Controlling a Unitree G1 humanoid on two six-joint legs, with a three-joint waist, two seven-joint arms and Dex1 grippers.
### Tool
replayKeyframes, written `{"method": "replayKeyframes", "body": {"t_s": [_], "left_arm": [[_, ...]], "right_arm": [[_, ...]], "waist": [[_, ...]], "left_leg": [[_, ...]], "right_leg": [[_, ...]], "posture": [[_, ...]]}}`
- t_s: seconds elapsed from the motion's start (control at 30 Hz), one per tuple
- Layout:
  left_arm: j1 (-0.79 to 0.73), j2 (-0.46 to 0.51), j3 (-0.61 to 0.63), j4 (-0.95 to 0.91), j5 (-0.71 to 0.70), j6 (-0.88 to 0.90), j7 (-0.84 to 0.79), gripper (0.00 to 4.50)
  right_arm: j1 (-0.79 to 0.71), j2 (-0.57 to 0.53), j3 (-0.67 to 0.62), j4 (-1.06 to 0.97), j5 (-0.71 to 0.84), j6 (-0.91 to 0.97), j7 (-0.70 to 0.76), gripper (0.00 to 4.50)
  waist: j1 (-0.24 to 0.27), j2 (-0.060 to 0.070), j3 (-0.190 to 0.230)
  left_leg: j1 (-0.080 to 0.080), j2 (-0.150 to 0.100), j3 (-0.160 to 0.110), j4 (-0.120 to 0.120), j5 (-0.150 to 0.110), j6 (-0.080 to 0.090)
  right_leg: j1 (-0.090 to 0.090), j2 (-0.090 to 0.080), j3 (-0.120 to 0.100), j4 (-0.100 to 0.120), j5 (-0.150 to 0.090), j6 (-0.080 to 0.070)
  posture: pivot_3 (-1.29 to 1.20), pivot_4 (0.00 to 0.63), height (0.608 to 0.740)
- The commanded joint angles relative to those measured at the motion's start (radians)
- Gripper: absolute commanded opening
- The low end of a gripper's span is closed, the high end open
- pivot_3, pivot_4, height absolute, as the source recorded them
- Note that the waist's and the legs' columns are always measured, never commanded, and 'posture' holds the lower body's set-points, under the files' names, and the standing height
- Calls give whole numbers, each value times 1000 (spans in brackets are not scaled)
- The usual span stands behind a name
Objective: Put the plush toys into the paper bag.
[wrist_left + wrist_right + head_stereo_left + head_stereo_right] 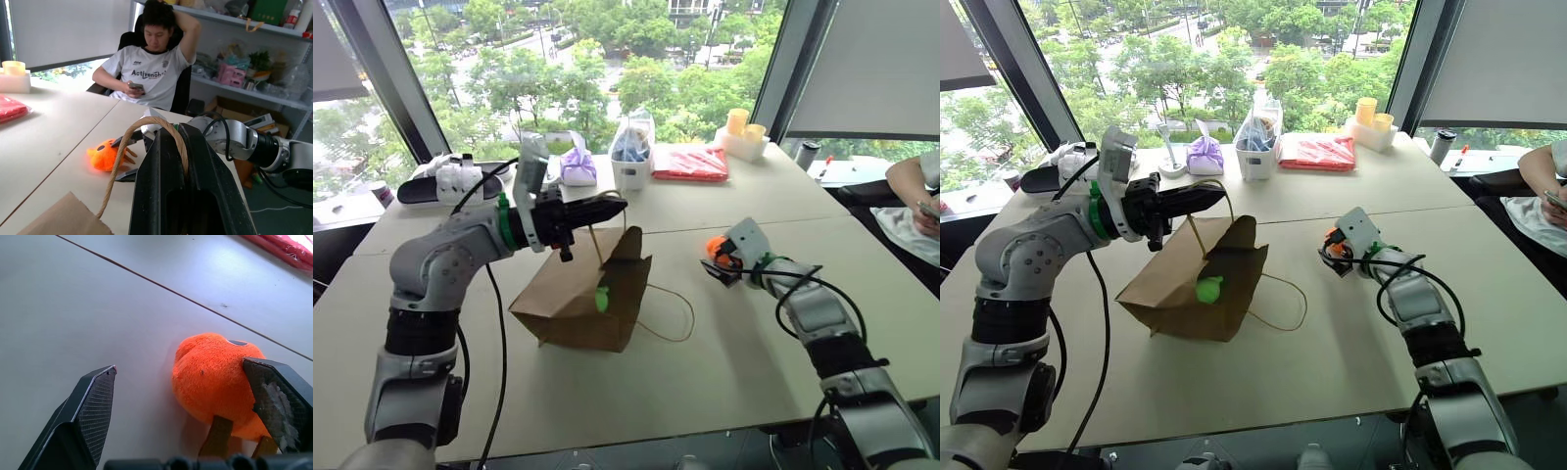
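One round orange plush toy (215, 382) lay on the pale table (724, 372), off-centre between the spread fingers of the right gripper (193, 404), against one finger, while the left gripper (592, 211) pinched the cord handle of the brown paper bag (578, 299) holding the lime-green plush toy (602, 297).

This looks like an office used as a robot test space, high up in a building: tall windows (558, 69) with dark slanted frames look down on treetops and a street. 2 plain pale tables (1332, 343) stand pushed together, and a roller blind (871, 64) hangs at one window. In the left wrist view a person (149, 63) sits in a black office chair (183, 88) looking at a phone, with open shelves (254, 83) of boxes and clutter behind.
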Motion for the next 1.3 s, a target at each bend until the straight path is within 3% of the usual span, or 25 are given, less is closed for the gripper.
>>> {"method": "replayKeyframes", "body": {"t_s": [0.03,0.2,0.23,0.33,0.43,0.57,0.67,0.77,0.87,1.0,1.13,1.3], "left_arm": [[-1,9,20,-52,-10,-10,11,0],[8,17,29,-69,-16,-6,25,0],[9,18,30,-72,-18,-6,28,0],[12,20,31,-77,-22,-4,36,0],[16,22,33,-81,-25,-4,40,0],[13,18,28,-74,-21,-12,41,0],[10,14,24,-66,-17,-18,38,0],[4,11,20,-53,-10,-25,35,0],[-7,10,22,-34,-11,-26,28,0],[-17,14,19,-9,-7,-28,10,0],[-37,15,23,22,-3,-33,-2,0],[-69,15,57,48,-15,-25,23,0]], "right_arm": [[-114,21,74,252,-140,-168,-124,4407],[-210,62,113,497,-210,-258,-210,4407],[-220,68,108,522,-208,-267,-213,4183],[-240,76,89,569,-199,-280,-223,3089],[-245,84,22,574,-135,-228,-216,1392],[-220,75,-80,506,-40,-119,-175,14],[-172,71,-116,369,-4,-66,-148,14],[-80,75,-158,38,91,71,-55,14],[11,70,-198,-412,275,367,37,14],[42,97,-232,-753,451,656,45,14],[33,222,-253,-892,577,823,-21,14],[49,380,-189,-867,573,803,-106,14]], "waist": [[0,0,0],[2,0,0],[3,0,0],[5,0,0],[6,0,0],[8,0,0],[10,0,0],[7,0,0],[4,0,0],[-4,1,0],[-3,0,0],[6,0,0]], "left_leg": [[0,0,0,0,0,0],[0,0,0,0,0,0],[0,0,-1,0,0,0],[0,0,-1,1,0,-1],[0,0,-1,1,0,-1],[0,0,-2,1,0,-1],[0,-1,-2,1,0,-1],[0,-1,-3,0,0,0],[-1,0,-2,0,0,0],[-1,1,-2,0,0,1],[-1,1,-4,0,-4,6],[-1,1,-4,1,-4,6]], "right_leg": [[0,0,0,0,0,0],[0,0,0,-1,0,0],[1,0,0,-1,0,0],[1,0,0,-1,0,0],[2,0,0,-1,0,0],[2,0,0,0,0,0],[2,0,0,-1,0,0],[2,0,0,0,0,0],[0,0,0,0,0,0],[-2,0,0,1,0,0],[-1,0,-1,1,0,0],[-2,0,0,2,0,0]], "posture": [[0,150,740],[0,150,740],[0,150,740],[0,150,740],[0,150,740],[0,150,740],[0,150,740],[0,150,740],[0,150,740],[0,150,740],[0,150,740],[0,150,740]]}}
